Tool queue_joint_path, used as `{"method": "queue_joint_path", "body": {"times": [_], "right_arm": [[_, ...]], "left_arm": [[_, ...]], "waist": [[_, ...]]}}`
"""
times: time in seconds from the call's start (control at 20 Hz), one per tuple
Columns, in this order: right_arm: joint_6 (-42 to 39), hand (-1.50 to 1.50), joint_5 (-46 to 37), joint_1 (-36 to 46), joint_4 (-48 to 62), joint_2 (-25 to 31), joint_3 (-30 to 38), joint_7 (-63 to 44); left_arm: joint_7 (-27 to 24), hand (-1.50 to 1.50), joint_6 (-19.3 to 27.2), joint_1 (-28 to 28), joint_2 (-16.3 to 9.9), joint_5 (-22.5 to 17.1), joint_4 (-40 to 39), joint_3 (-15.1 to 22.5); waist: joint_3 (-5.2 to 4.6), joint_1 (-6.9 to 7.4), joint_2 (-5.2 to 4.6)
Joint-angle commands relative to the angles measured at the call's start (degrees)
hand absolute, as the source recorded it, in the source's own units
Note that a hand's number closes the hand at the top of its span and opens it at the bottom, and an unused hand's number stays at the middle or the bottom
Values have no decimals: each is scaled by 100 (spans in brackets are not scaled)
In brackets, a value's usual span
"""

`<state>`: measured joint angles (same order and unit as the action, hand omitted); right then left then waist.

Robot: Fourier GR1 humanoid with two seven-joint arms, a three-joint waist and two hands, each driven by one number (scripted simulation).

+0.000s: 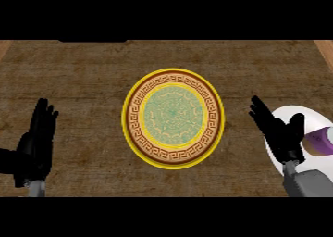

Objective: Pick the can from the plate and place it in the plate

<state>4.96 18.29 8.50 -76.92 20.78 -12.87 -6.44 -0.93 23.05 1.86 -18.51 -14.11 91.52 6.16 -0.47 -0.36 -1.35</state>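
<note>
Standing upright: a can (324, 141) with a purple band and a pale end, at the right edge of the head view, cut off by the frame. Resting on a plain white plate (298, 112), toward that plate's right part. Nothing else visible on the white plate, though much of its left half is hidden behind the right hand.

Just left of the can: the right hand (283, 135), black, over the white plate's left side, fingers (262, 112) straight and pointing up and to the left, thumb raised toward the can. Open, holding nothing; whether the thumb touches the can cannot be told. Grey forearm below it, entering from the lower right.

Further left, at the middle of the brown bench (80, 65): a second plate (173, 118), yellow-rimmed, with a brown key-pattern ring and a pale green patterned middle. Nothing on it. Apart from the white plate, with the right hand's fingers over the strip of bench between them.

At the far left, well apart from both plates: the left hand (33, 148), open, fingers straight and pointing up, resting near the lower left edge, holding nothing.
</note>
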Motion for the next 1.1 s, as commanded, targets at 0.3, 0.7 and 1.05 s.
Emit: {"method": "queue_joint_path", "body": {"times": [0.3, 0.7, 1.05], "right_arm": [[-2341, 150, -537, 1143, -556, 2412, 728, 1377], [-4498, -150, 147, 177, 1694, 2534, 1824, 4573], [-4271, -150, -1468, 162, 2349, 3311, 1395, 6144]], "left_arm": [[445, 0, -506, -250, -334, 106, -356, 282], [665, 0, -887, -745, -335, 12, -717, 391], [773, 0, -1040, -1059, -278, 12, -961, 427]], "waist": [[-41, -166, 282], [102, -11, -6], [90, 148, 29]]}}
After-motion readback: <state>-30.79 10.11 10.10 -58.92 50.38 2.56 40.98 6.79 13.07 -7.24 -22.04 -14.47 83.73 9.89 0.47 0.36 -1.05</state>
